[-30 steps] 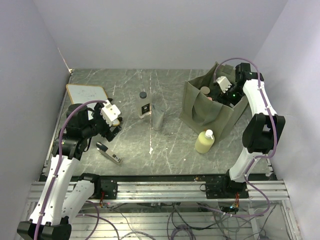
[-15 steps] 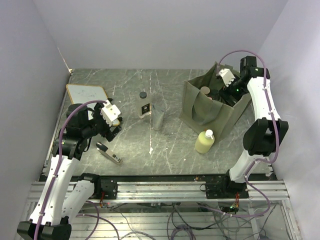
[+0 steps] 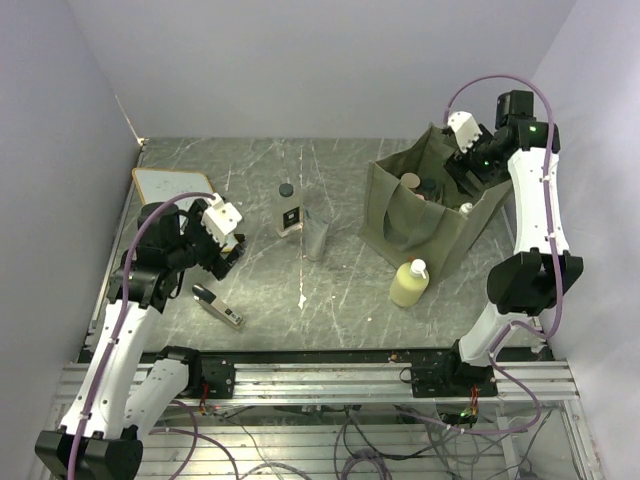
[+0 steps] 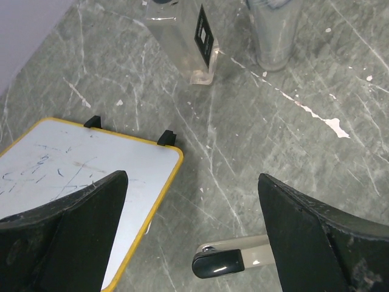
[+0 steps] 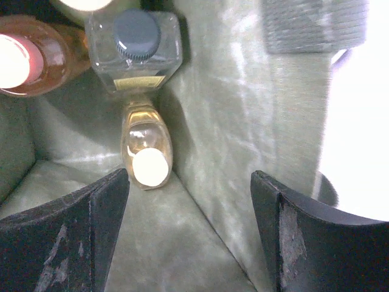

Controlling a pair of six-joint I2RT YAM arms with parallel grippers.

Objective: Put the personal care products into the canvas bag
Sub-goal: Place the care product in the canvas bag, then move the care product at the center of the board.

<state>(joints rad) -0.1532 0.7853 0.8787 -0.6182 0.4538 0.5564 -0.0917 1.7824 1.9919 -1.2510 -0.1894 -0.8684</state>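
Observation:
The olive canvas bag (image 3: 400,215) stands at the right. My right gripper (image 3: 462,165) hovers open and empty over its far corner. In the right wrist view, between the open gripper (image 5: 191,237), the bag's inner wall (image 5: 243,121) shows, with a clear dark-capped bottle (image 5: 135,52), an amber white-capped bottle (image 5: 146,152) and an orange pink-capped bottle (image 5: 30,58) inside. On the table stand a clear black-capped bottle (image 3: 289,210), a translucent grey container (image 3: 316,235) and a pale yellow-green bottle (image 3: 408,283). My left gripper (image 4: 194,243) is open above a slim black-and-silver gadget (image 4: 234,258) lying flat.
A white board with a yellow edge (image 3: 172,187) lies at the far left, right beside my left gripper (image 3: 225,260). The slim black-and-silver gadget (image 3: 218,307) lies near the front left. Grey walls close in the table on three sides.
My right gripper has risen out of the bag and pulled back towards the far right corner. My left gripper has shifted slightly.

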